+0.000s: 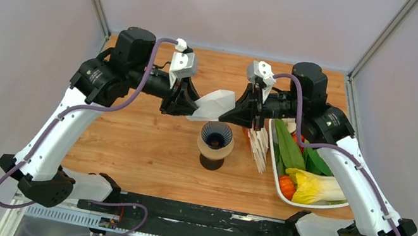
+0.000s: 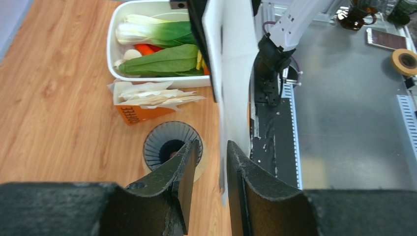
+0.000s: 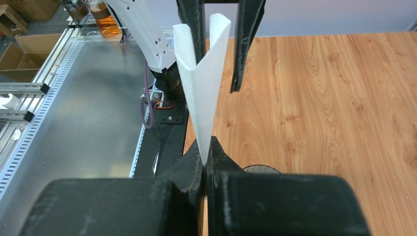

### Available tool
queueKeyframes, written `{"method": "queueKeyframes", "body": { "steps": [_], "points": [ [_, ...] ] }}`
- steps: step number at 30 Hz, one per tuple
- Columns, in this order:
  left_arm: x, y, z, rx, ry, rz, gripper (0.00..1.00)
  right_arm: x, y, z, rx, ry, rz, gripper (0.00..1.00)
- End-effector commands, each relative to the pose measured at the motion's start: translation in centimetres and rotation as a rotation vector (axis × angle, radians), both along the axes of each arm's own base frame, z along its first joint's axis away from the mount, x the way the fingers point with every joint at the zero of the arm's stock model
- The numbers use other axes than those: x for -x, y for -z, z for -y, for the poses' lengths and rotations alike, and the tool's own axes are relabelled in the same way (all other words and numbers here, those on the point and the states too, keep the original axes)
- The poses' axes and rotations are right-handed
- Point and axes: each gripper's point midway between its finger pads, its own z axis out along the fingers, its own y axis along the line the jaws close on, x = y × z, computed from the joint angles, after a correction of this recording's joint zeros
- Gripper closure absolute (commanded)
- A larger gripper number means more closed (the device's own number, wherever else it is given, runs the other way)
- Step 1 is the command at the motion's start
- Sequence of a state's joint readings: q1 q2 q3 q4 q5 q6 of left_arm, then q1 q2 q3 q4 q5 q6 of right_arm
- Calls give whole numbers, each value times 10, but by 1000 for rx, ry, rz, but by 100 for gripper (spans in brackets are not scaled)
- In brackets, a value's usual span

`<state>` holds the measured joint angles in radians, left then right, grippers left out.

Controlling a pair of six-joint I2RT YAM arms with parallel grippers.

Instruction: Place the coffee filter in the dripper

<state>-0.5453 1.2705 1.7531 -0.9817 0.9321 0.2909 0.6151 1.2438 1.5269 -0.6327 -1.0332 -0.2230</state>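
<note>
The white paper coffee filter (image 1: 215,102) hangs in the air between my two grippers, just above and behind the dripper. My right gripper (image 3: 205,158) is shut on the filter's narrow end (image 3: 201,88), and the filter fans open away from it. My left gripper (image 2: 212,147) is open, with one flap of the filter (image 2: 231,73) standing between its fingers, close to the right finger. The navy ribbed dripper (image 1: 217,134) sits upright on a tan ring and shows below the left fingers (image 2: 158,142). In the top view the left gripper (image 1: 190,110) and right gripper (image 1: 225,115) face each other.
A white tray (image 1: 278,182) of greens and carrots stands at the right in the top view, and at the top, left of centre, in the left wrist view (image 2: 112,44). An orange box holding a stack of filters (image 1: 259,146) stands between the tray and the dripper (image 2: 147,101). The tan ring (image 1: 214,151) carries the dripper.
</note>
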Motion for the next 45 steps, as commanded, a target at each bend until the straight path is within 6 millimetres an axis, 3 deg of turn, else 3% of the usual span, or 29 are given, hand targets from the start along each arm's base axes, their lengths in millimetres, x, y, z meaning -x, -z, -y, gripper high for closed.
{"method": "queueKeyframes", "body": {
  "steps": [1,3,4,6,9,10,13,14,18,23,31,33,38,42,45],
  "points": [
    [9,3,10,27,53,-3,65,4,-17,-4,-37,-49,50,97],
    [11,5,13,49,38,-73,76,0,-20,-4,-40,-37,67,94],
    [8,1,16,74,34,-68,87,-2,-23,-3,-44,-25,87,90],
    [7,-1,20,115,4,-144,98,-9,-28,1,-46,19,123,72],
    [1,-6,15,205,-68,-369,100,-20,-31,12,-28,110,194,40],
    [-6,-9,16,251,-75,-361,100,-24,-29,16,-11,140,223,28],
    [-15,-26,7,347,-138,-466,100,-35,-21,27,47,212,327,2],
    [-19,-29,7,360,-158,-471,100,-42,-19,30,69,247,360,0],
    [-23,-29,9,373,-179,-571,100,-67,-13,31,149,362,508,0],
    [-23,-26,12,364,-174,-640,100,-86,-16,18,217,467,674,0],
    [-22,-12,16,332,-203,-714,100,-81,-26,-5,229,496,779,2],
    [-24,-7,17,318,-225,-736,100,-77,-28,-5,212,477,782,8],
    [-26,-2,17,298,-244,-758,100,-70,-29,-6,186,455,767,37],
    [-26,-2,17,297,-244,-768,100,-68,-29,-7,180,445,770,48],
    [-26,1,18,294,-247,-813,100,-67,-29,-7,180,442,771,49]
  ]
}}
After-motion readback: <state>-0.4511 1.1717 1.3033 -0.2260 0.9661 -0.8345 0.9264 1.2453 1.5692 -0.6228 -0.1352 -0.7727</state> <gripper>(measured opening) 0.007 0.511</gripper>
